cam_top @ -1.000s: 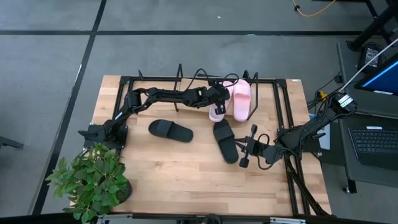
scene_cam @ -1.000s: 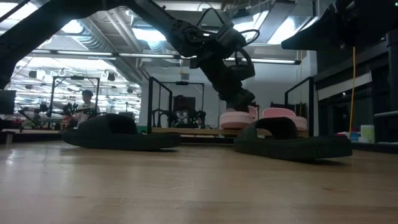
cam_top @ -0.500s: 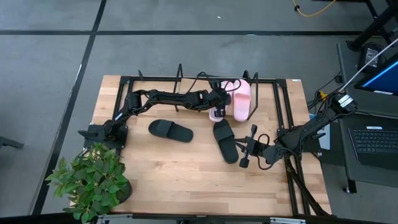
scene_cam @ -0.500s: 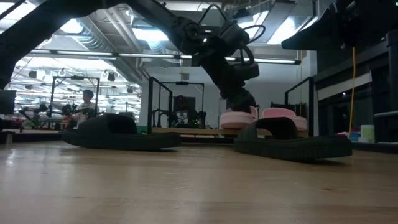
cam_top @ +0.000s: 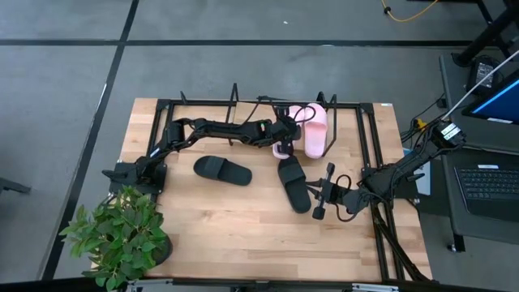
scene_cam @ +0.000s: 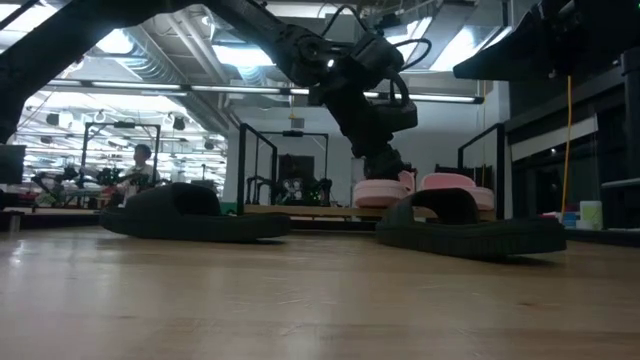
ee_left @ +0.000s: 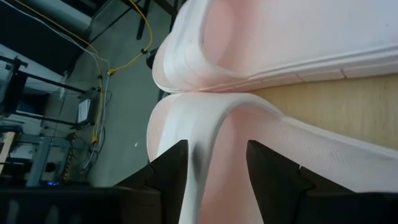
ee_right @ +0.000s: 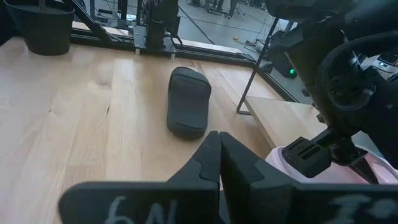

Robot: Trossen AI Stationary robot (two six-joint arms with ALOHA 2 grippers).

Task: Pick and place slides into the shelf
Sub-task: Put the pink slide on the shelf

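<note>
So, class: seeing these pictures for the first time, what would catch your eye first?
Probably the two pale pink slides side by side on the shelf at the table's far edge, with the left gripper open over the nearer one. Then the two black slides lying on the tabletop.

The left gripper (ee_left: pixel 216 165) shows its 2 dark fingers (ee_left: pixel 169 167) spread apart at the edge of the view, with the strap of a pale pink slide (ee_left: pixel 249 143) rising between them — whether the fingers touch it cannot be told. Just beyond lies a second pink slide (ee_left: pixel 280 37), its side pressed against the first, both resting on the light wooden shelf board (ee_left: pixel 336 106). Past the slides' ends — grey floor with a yellow cable (ee_left: pixel 134 37) looping across it.
</note>
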